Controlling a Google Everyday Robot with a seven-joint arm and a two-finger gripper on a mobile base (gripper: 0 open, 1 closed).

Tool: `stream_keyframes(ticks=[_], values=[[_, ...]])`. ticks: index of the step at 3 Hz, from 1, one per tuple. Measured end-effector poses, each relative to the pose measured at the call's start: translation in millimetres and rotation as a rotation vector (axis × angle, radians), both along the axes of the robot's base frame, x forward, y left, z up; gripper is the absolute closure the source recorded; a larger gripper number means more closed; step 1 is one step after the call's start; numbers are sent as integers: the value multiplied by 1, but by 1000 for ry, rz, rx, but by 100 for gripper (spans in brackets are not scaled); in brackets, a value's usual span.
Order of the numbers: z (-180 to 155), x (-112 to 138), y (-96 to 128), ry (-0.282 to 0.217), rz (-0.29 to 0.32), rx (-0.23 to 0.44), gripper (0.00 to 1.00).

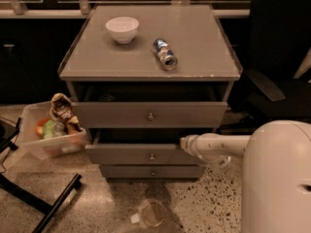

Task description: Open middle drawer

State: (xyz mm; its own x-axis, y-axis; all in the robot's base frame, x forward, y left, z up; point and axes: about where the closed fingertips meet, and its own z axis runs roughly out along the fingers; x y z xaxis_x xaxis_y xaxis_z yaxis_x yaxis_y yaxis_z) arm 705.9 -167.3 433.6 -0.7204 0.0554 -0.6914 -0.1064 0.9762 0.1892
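Middle drawer point(131, 155): second of three in the grey cabinet point(73, 93), small round knob point(152, 156) at centre of a flat front. Found standing forward of the lowest drawer point(175, 171) beneath, with a dark gap along its top edge under the top drawer point(112, 114); judged partly open, not fully. Interior in shadow, contents not determinable. Top drawer likewise noted standing out from the frame, a dark slot showing below the tabletop point(194, 38). Gripper point(184, 143) located at the upper right edge of the middle drawer front, at the end of the white arm point(218, 146) reaching in from the robot's body point(277, 178) at lower right; touching or just beside that edge, cannot tell which. Well to the right of the knob, not on it. Open or closed state of the gripper: cannot tell. Progress assessed as well advanced: front off its closed position, gap visible. Outstanding, by judgement: further travel outward if full opening is required, then release and withdrawal of the arm. Risk noted: contact at the corner instead of the knob, possible skewing or slipping on a further pull. Other items recorded: white bowl point(122, 29) and a can point(164, 54) on its side on the tabletop, apart from one another; clear plastic bin point(34, 147) of snacks on the floor at the left, just beside the drawer's left end; clear cup point(150, 212) on the floor in front; black chair point(277, 57) to the right.
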Motion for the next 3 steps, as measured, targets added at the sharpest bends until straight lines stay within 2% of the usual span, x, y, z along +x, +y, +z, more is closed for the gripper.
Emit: stream_keyframes(ticks=[1, 2, 3], values=[[-2, -25, -6, 53, 24, 5, 100], [-5, -51, -10, 107, 79, 0, 100], [-5, -51, -9, 107, 79, 0, 100]])
